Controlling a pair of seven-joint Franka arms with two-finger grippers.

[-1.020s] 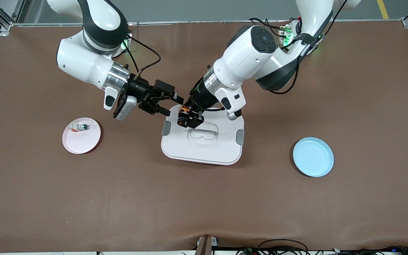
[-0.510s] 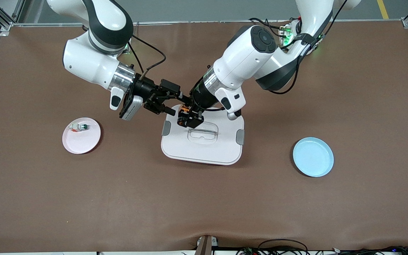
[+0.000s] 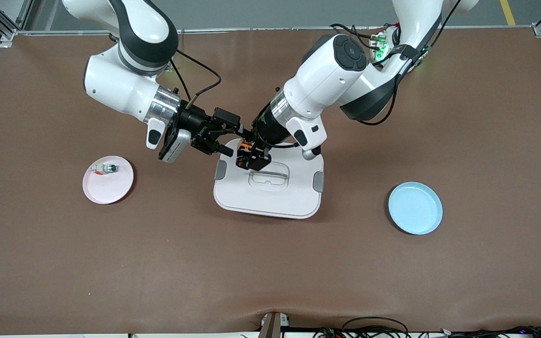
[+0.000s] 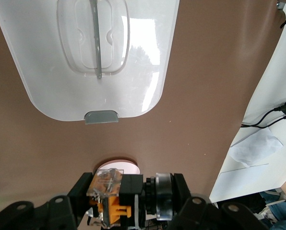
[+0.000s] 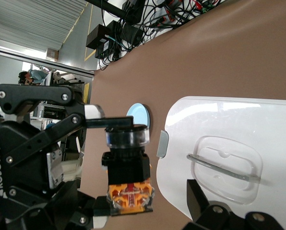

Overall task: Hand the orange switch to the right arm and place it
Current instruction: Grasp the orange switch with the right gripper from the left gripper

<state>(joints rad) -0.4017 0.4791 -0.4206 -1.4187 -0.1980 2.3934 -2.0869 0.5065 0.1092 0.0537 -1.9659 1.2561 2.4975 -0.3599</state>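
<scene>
Blue plate: near the left arm's end of the table, nearest the front camera.
White lid: mid-table, flat.
Pink plate: toward the right arm's end — a small white part on it.
Orange switch: above the lid's edge, clenched in the left gripper.
Right gripper: over the lid's edge, jaws spread wide — one either side of the switch.

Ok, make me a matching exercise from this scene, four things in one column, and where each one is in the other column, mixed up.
Things:
1. orange switch
2. pink plate
3. blue plate
4. right pincer

Places or states:
A. toward the left arm's end of the table
B. open beside the switch, over the white lid's edge
C. clamped in the left pincer
D. toward the right arm's end, carrying a small green-capped part

Pairs: 1-C, 2-D, 3-A, 4-B
</scene>
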